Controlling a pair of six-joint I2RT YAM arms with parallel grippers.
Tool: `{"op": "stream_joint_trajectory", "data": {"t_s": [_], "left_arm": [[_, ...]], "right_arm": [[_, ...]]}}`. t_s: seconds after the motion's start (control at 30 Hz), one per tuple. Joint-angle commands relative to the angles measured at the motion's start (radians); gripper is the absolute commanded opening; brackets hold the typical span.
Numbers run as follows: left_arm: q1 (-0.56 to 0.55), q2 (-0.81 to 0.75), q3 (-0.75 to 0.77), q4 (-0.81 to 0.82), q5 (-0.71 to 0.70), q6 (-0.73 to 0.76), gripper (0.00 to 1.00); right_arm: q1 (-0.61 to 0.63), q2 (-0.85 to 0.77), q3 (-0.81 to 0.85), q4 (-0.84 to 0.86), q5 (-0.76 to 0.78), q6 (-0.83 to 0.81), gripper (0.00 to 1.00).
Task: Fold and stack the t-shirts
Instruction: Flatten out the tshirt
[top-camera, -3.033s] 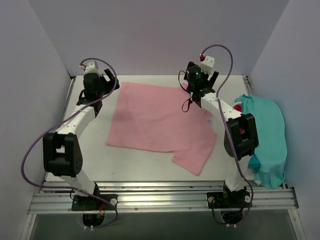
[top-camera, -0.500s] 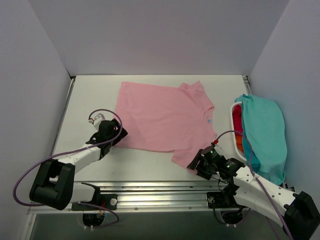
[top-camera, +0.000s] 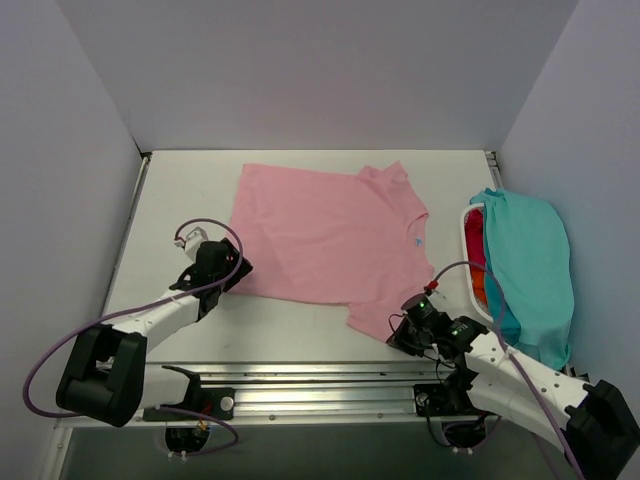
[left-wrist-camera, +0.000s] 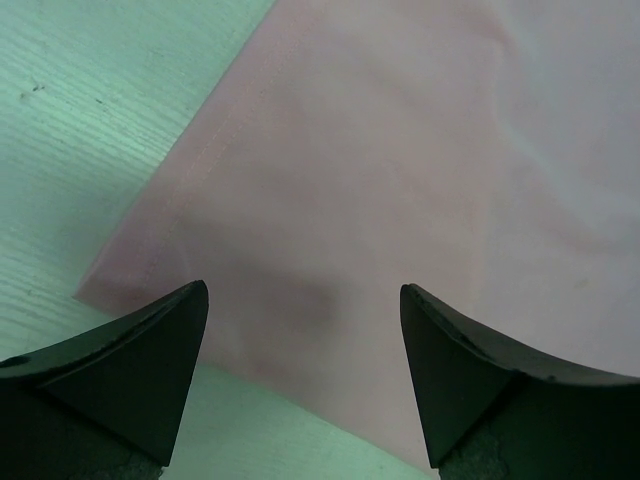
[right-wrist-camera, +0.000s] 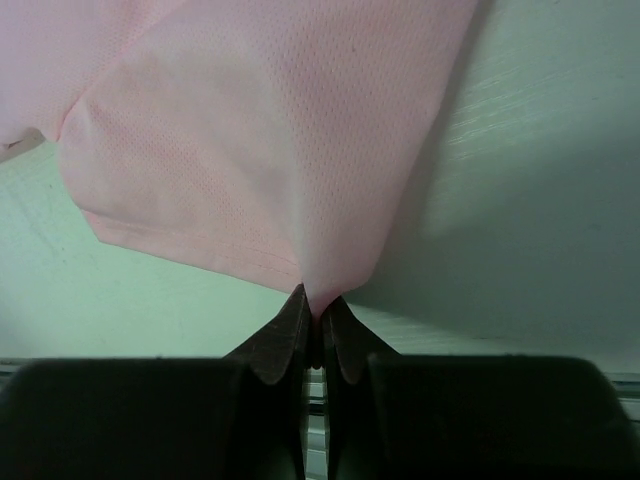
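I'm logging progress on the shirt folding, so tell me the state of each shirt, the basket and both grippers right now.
pink t-shirt: spread flat, unfolded, near sleeve corner pinched.
teal t-shirt: unfolded, draped over the basket.
basket: holding clothes, mostly covered by the teal t-shirt.
left gripper: jaws open over the pink t-shirt's near hem corner.
right gripper: jaws shut on the pink t-shirt's sleeve corner.

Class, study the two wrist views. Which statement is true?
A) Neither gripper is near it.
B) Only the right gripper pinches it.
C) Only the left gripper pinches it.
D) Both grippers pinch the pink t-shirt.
B: the right gripper is shut on the edge of the pink t-shirt, while the left gripper stands open over its corner.
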Motion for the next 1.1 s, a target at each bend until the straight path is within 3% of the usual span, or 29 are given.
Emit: {"op": "stream_joint_trajectory", "data": {"t_s": [0.0,0.17,0.37,0.6,0.7,0.87,1.07], "left_arm": [[-0.001,-0.040,0.016,-0.077,-0.053,-0.033,0.86],[-0.009,-0.110,0.025,-0.214,-0.127,-0.073,0.99],[-0.012,-0.227,0.038,-0.344,-0.142,-0.045,0.96],[-0.026,-0.189,-0.017,-0.298,-0.110,-0.068,1.00],[-0.031,-0.141,-0.020,-0.272,-0.102,-0.083,0.90],[-0.043,-0.079,-0.030,-0.215,-0.113,-0.099,0.90],[-0.052,-0.013,-0.022,-0.177,-0.148,-0.110,0.77]], "right_arm": [[0.005,-0.033,0.048,-0.097,0.093,-0.031,0.00],[0.005,-0.071,0.073,-0.112,0.130,-0.042,0.00],[0.003,-0.068,0.061,-0.092,0.132,-0.057,0.00],[0.002,-0.033,0.070,-0.060,0.128,-0.085,0.00],[0.000,-0.016,0.079,-0.058,0.135,-0.097,0.00],[-0.001,-0.019,0.085,-0.063,0.138,-0.100,0.00],[-0.005,-0.018,0.090,-0.069,0.144,-0.102,0.00]]}}
